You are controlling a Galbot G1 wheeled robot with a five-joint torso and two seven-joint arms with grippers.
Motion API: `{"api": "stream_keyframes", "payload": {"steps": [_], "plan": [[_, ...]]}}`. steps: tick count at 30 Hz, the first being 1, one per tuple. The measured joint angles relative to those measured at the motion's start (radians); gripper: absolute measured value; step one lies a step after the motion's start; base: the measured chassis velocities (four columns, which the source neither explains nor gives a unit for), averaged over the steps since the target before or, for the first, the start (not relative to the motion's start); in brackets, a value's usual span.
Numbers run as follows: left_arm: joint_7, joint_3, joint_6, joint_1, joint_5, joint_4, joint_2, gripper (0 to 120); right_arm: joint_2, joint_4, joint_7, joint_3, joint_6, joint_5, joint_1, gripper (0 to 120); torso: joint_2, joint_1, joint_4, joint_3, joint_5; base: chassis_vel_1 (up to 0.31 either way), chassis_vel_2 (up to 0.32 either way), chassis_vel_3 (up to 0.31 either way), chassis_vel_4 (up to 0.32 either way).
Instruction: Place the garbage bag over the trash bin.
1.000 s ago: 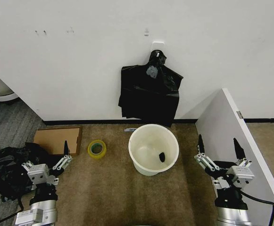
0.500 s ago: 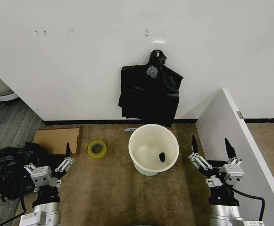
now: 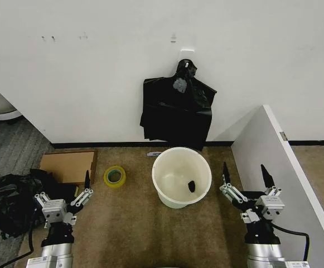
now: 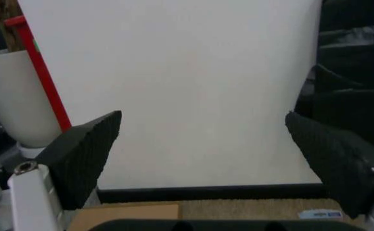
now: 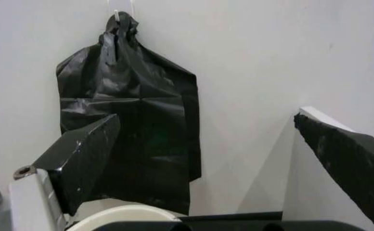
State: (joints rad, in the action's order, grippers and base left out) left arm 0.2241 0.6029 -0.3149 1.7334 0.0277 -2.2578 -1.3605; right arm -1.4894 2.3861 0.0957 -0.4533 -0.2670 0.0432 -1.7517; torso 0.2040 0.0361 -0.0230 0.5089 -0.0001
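The trash bin, a round white bucket, stands on the brown carpet near the wall; a small dark scrap lies inside it. Its rim shows in the right wrist view. The garbage bag is out of view as a single loose bag. My left gripper hovers open on the left, well left of the bin, fingers pointing toward the wall. My right gripper is open just right of the bin, beside the white partition. Both hold nothing, as the left wrist view and right wrist view also show.
A bundle of flat black bags hangs knotted on the wall above the bin. A lumpy mound of black plastic lies far left. Cardboard and a yellow tape roll sit left of the bin. A white partition rises on the right.
The right gripper has shifted left toward the bin and the left gripper has shifted right. Both stay open. The bin and bags have not moved.
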Motion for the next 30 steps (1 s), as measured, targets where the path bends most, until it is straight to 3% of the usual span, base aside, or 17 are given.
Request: {"api": "stream_keyframes", "payload": {"steps": [2, 7, 12, 15, 20, 24, 25, 28, 30], "plan": [[-0.001, -0.003, -0.002, 0.001, -0.004, 0.002, -0.001, 100, 0.002, -0.002, 0.0, 0.002, 0.004, 0.01, 0.004, 100, 0.0, 0.0, 0.0, 0.0, 0.0, 0.0, 0.0, 0.0, 0.0], [-0.009, -0.008, -0.028, 0.011, -0.013, 0.007, -0.007, 100, 0.008, -0.036, 0.006, 0.046, 0.054, 0.193, 0.048, 100, 0.0, 0.0, 0.0, 0.0, 0.0, 0.0, 0.0, 0.0, 0.0], [-0.018, -0.011, -0.048, 0.024, -0.019, 0.008, -0.019, 100, 0.029, -0.088, -0.003, 0.067, 0.048, 0.184, 0.109, 100, 0.0, 0.0, 0.0001, 0.0, 0.0003, 0.0, 0.0, 0.0, 0.0], [-0.019, -0.024, -0.049, 0.019, -0.025, 0.022, -0.023, 100, 0.06, -0.094, -0.027, 0.092, 0.061, 0.256, 0.159, 100, 0.0, 0.0, -0.0001, 0.0, -0.0001, 0.0, 0.0, 0.0, 0.0], [-0.018, -0.028, -0.055, 0.026, -0.038, 0.033, -0.03, 100, 0.114, -0.15, -0.081, 0.109, 0.1, 0.495, 0.261, 100, 0.0, 0.0, 0.0006, 0.0, 0.0003, 0.0, 0.0, 0.0, 0.0], [-0.018, -0.039, -0.056, 0.017, -0.039, 0.047, -0.02, 100, 0.155, -0.179, -0.131, 0.088, 0.147, 0.707, 0.325, 100, 0.0, 0.0, 0.0, 0.0, 0.0003, 0.0, 0.0, 0.0, 0.0], [-0.018, -0.05, -0.054, 0.007, -0.037, 0.062, -0.011, 100, 0.174, -0.179, -0.153, 0.075, 0.179, 0.829, 0.356, 100, 0.0, 0.0, 0.0, 0.0, 0.0002, 0.0, 0.0, 0.0, 0.0], [-0.017, -0.054, -0.054, 0.005, -0.038, 0.073, -0.01, 100, 0.189, -0.183, -0.166, 0.075, 0.214, 0.937, 0.4, 100, 0.0, 0.0, -0.001, 0.0, -0.0002, 0.0, 0.0, 0.0, 0.0], [-0.014, -0.053, -0.061, 0.012, -0.045, 0.079, -0.024, 100, 0.197, -0.204, -0.166, 0.092, 0.248, 1.031, 0.465, 100, 0.0, 0.0, -0.0001, 0.0, 0.0004, 0.0, 0.0, 0.0, 0.0]]}}
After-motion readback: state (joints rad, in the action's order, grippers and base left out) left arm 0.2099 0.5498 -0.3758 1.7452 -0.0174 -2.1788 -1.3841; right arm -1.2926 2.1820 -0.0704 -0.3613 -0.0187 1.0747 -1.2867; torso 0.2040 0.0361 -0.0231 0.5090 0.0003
